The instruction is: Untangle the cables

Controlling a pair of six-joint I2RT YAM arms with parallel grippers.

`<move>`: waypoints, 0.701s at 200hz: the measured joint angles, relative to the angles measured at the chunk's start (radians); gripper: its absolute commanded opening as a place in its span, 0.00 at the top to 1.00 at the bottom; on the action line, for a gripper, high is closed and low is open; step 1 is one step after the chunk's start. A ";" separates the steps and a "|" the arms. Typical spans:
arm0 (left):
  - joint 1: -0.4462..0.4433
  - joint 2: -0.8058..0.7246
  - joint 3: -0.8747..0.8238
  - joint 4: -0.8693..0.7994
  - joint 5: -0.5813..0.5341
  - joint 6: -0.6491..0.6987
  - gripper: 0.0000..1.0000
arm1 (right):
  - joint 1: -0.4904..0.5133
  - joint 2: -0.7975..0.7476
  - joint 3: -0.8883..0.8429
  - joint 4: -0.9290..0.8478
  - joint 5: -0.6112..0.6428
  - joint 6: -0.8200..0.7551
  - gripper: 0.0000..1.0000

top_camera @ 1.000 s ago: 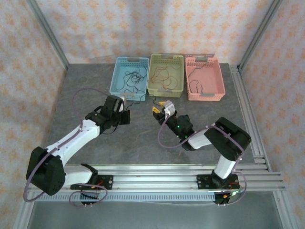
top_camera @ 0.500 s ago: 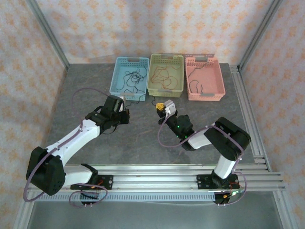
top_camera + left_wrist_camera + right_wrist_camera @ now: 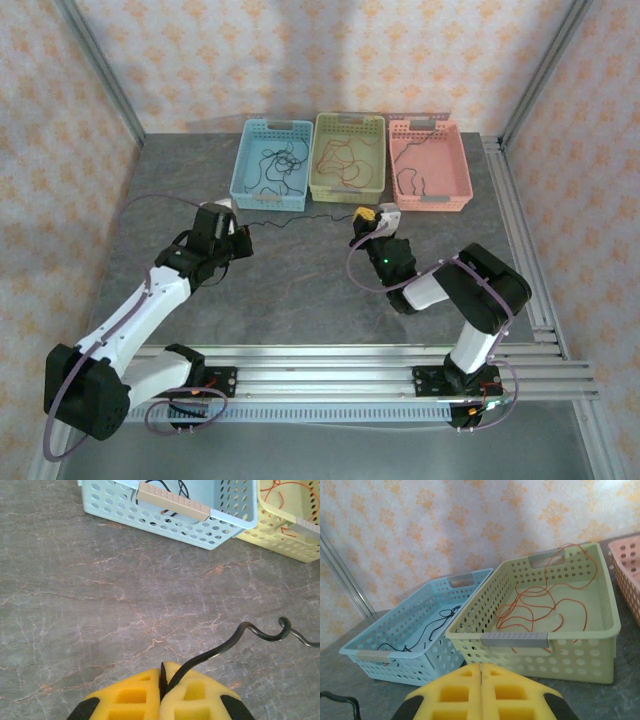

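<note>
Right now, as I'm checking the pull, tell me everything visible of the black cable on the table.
The black cable is a thin, flexible wire with a small hooked kink partway along. One end is pinched in the shut, yellow-padded left claw. From there it stretches over the grey table, in front of the blue basket, toward the shut right claw; whether that claw grips it cannot be told.

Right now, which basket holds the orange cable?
The middle, yellow-green basket holds the orange cable; the blue basket and pink basket hold no orange.
</note>
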 measured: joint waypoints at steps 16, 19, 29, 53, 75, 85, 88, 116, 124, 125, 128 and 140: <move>0.000 -0.005 -0.002 0.004 0.011 -0.003 1.00 | -0.006 0.000 0.000 0.006 -0.002 0.031 1.00; 0.000 -0.005 -0.002 0.005 0.013 -0.003 1.00 | -0.006 0.000 0.000 0.006 -0.004 0.033 1.00; 0.001 -0.005 -0.002 0.008 0.022 -0.003 1.00 | -0.010 0.000 0.000 0.008 -0.009 0.045 1.00; 0.013 -0.002 -0.006 0.013 0.024 -0.011 1.00 | -0.021 0.000 0.005 0.008 -0.051 0.061 0.51; 0.052 -0.002 -0.007 -0.001 -0.032 -0.025 1.00 | -0.070 0.000 0.006 0.005 -0.023 0.068 0.33; 0.058 -0.002 -0.007 -0.006 -0.057 -0.029 1.00 | -0.083 0.000 0.006 0.005 -0.001 0.072 0.33; 0.058 -0.002 -0.007 -0.008 -0.062 -0.030 1.00 | -0.084 0.000 0.006 0.005 0.003 0.073 0.33; 0.058 -0.002 -0.007 -0.012 -0.101 -0.063 1.00 | -0.084 0.000 0.006 0.005 0.023 0.083 0.35; 0.058 -0.001 -0.006 -0.012 -0.113 -0.073 1.00 | -0.084 0.001 0.006 0.005 0.023 0.087 0.35; 0.058 -0.001 -0.006 -0.012 -0.113 -0.074 1.00 | -0.084 0.001 0.006 0.005 0.023 0.087 0.35; 0.058 0.000 -0.005 -0.013 -0.116 -0.076 1.00 | -0.084 0.001 0.006 0.005 0.022 0.088 0.35; 0.059 0.013 0.015 -0.021 -0.133 -0.090 1.00 | -0.084 0.003 0.006 0.005 0.020 0.090 0.36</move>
